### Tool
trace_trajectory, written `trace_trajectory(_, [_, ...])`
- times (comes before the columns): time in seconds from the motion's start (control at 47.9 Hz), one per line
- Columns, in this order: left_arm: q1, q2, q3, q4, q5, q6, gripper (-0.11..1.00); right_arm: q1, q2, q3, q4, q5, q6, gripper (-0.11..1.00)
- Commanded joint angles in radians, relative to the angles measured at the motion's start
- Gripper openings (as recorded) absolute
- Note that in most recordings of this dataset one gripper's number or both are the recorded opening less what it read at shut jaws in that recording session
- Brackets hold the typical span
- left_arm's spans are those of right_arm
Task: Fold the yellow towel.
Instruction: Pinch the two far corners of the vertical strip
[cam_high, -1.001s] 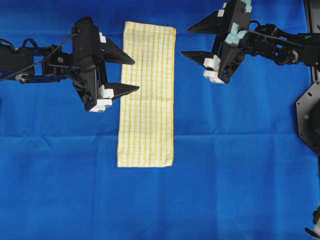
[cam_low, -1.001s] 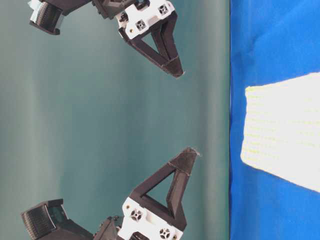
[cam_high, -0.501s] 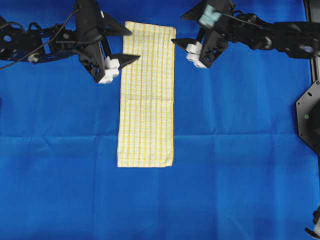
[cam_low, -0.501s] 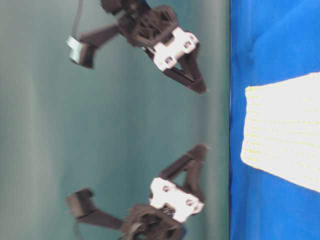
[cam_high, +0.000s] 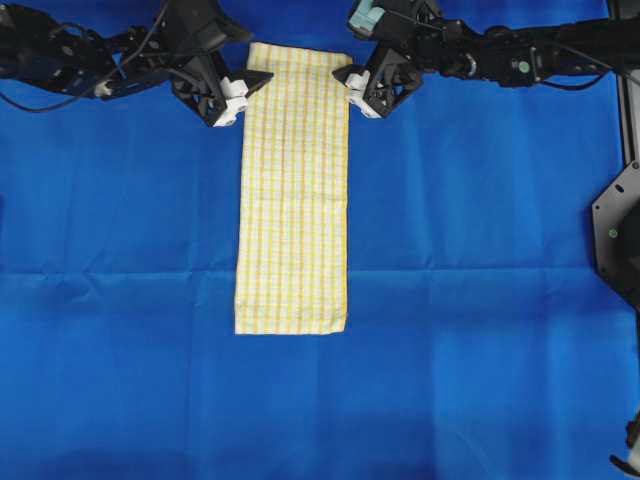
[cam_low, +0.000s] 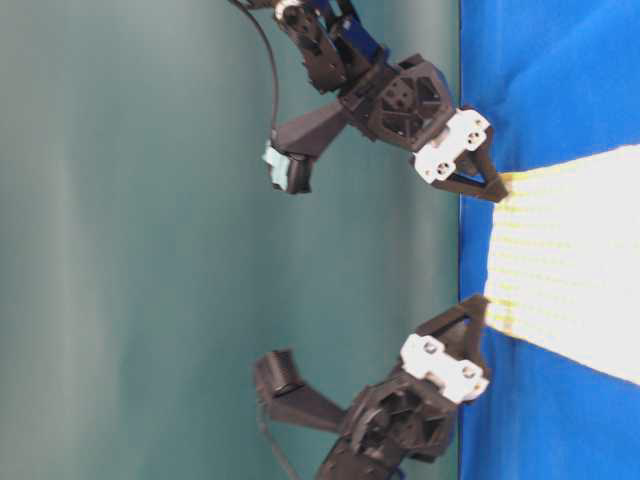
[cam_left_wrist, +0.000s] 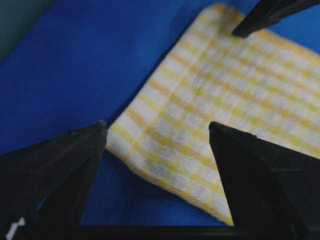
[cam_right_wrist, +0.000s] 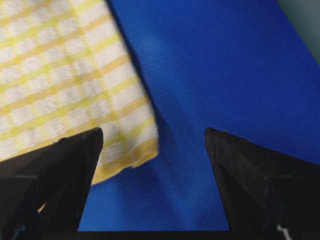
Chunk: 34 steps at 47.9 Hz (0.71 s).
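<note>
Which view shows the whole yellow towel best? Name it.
The overhead exterior view: the yellow towel lies flat, all four edges visible. The table-level view shows only one end; the left wrist view shows two corners, the right wrist view one.

Towel (cam_high: 293, 190): pale yellow/white fine check, stripes out to the edge. Cloth under it (cam_high: 480, 300): plain blue. Grippers, upper frame: black w/ white blocks. Backdrop (cam_low: 150, 250): teal.

Far corners of the yellow towel (cam_high: 292, 190) partly under both grippers' jaws overhead.
</note>
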Motion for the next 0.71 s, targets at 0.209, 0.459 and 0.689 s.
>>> trace_trajectory(0.209, [0.038, 0.055, -0.058, -0.003, -0.011, -0.002, 0.74, -0.011, 0.020, -0.037, 0.032, -0.032, 0.003, 0.73])
trace_trajectory(0.459, [0.055, 0.097, -0.061, -0.003, -0.008, 0.002, 0.43, -0.011, 0.038, -0.041, 0.034, -0.032, 0.003, 0.33])
trace_trajectory(0.689, [0.061, 0.097, -0.061, -0.003, -0.009, 0.003, 0.04, -0.006, 0.038, -0.040, 0.041, -0.029, 0.009, 0.08])
